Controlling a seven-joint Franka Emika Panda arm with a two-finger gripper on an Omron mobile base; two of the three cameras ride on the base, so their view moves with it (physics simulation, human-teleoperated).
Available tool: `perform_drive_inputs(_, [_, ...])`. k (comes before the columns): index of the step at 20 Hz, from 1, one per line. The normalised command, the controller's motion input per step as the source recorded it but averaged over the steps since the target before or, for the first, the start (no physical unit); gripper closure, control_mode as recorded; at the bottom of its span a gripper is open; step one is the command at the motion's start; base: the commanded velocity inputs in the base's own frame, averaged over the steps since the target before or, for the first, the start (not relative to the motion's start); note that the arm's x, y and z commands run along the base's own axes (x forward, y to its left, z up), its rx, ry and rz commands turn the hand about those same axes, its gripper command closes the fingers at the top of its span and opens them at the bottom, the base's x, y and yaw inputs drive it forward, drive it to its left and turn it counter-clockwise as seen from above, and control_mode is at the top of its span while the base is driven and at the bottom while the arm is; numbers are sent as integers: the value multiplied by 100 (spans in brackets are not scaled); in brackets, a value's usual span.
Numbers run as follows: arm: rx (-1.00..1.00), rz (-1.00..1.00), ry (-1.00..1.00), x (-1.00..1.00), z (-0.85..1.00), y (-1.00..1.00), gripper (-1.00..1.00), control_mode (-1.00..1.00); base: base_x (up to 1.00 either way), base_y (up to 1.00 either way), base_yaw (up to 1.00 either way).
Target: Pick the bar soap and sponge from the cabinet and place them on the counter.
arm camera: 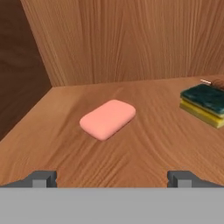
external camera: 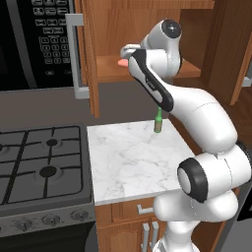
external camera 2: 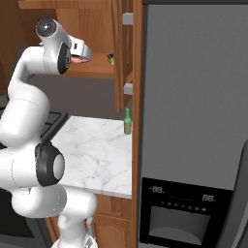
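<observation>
The two-finger gripper (arm camera: 112, 178), spread wide and empty, faces the salmon-pink rounded bar soap (arm camera: 108, 119) on the brown wooden cabinet (arm camera: 131, 39) shelf, left of the yellow-and-green sponge (arm camera: 204, 105); reaching for soap, it must advance and close.

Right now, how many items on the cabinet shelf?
2 clear: bar soap mid-shelf ahead of the open gripper, and the sponge off to the right in the hand view. A brown bit behind the sponge is cut off, possibly a third.
</observation>
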Motion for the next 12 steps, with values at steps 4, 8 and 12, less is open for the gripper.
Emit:
perform_drive_inputs(4, [0,-2,2,19,0,6,-100,-100,0,0,0])
perform_drive_inputs(8, [0,-3,3,20,0,3,-100,-100,0,0,0])
perform_drive_inputs(12, [0,-3,4,24,0,5,-100,-100,0,0,0])
